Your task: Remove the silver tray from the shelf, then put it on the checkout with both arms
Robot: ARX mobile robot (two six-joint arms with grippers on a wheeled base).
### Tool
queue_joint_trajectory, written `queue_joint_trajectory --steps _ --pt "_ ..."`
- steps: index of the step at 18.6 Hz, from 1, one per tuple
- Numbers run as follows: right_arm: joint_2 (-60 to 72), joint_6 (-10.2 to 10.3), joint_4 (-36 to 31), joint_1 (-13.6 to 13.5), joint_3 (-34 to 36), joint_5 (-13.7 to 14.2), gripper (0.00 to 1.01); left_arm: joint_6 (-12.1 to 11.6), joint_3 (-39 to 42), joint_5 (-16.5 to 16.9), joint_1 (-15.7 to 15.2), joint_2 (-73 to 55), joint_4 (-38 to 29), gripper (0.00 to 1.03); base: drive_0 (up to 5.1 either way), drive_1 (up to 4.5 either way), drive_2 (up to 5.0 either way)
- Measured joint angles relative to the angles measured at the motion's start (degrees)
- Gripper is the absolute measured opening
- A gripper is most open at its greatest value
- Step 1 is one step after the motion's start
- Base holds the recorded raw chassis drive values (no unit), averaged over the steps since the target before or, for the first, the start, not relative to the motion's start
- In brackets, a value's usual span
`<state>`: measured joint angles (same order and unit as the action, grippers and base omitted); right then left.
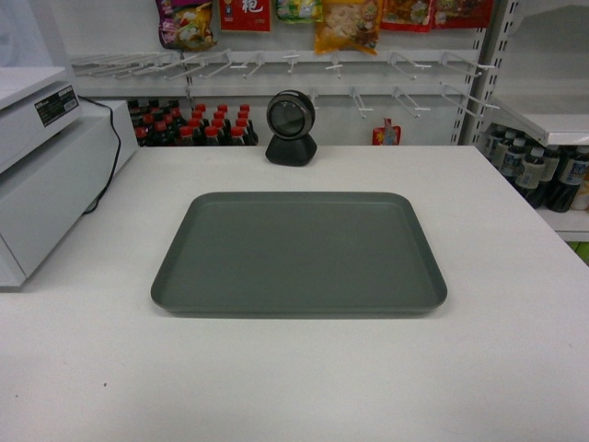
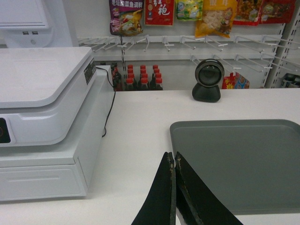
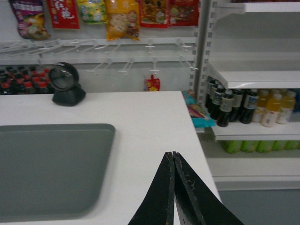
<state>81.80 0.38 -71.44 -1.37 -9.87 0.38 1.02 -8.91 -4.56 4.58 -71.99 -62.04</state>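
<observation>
The silver tray (image 1: 299,253) lies flat on the white checkout (image 1: 304,387), near its middle, with nothing on it. Neither arm shows in the head view. In the left wrist view my left gripper (image 2: 173,155) is shut and empty, hovering by the silver tray's (image 2: 243,164) near left corner without touching it. In the right wrist view my right gripper (image 3: 173,154) is shut and empty, over bare checkout (image 3: 150,122) to the right of the silver tray (image 3: 47,168). The shelf (image 3: 255,77) stands at the right with bottles below its board.
A white register machine (image 1: 46,170) with a black cable sits on the left of the counter. A black round scanner (image 1: 291,127) stands at the back edge. Snack bags hang on wall hooks (image 1: 345,23). Bottles (image 1: 538,175) fill the shelf unit beyond the counter's right edge.
</observation>
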Motion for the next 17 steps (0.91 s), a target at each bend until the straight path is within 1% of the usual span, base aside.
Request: queue_joint_trajectory --steps 1,2,3,4,7,13,17 --pt "-3.39 0.02 2.14 1.53 1.73 0.02 0.02 -0.02 1.53 0.39 -0.57 3.43 1.70 0.01 0.0 0.00 0.0" --pt "-7.19 0.00 5.99 1.68 3.17 -0.04 0.02 -0.04 2.80 3.85 -3.45 6.62 3.98 0.01 0.0 0.00 0.0" --pt "-12.26 0.00 10.99 1.68 3.56 -0.20 0.02 -0.02 3.87 4.13 -4.39 9.55 5.75 0.01 0.0 0.00 0.0" --pt "-22.16 0.00 16.37 1.62 5.14 -0.37 0.02 -0.02 5.81 4.37 -4.72 16.57 10.88 0.01 0.0 0.00 0.0" --pt "-31.06 0.00 23.91 1.64 7.82 -0.35 0.02 -0.02 7.32 4.42 -4.72 25.94 18.27 0.01 0.0 0.00 0.0" --pt "-47.34 0.00 37.66 1.62 9.14 -0.35 0.02 -0.02 8.28 4.39 -4.72 41.20 31.87 0.01 0.0 0.00 0.0" --pt "-49.96 -0.02 40.22 1.64 9.14 -0.35 0.02 -0.02 8.28 4.39 -4.72 43.65 34.10 0.01 0.0 0.00 0.0"
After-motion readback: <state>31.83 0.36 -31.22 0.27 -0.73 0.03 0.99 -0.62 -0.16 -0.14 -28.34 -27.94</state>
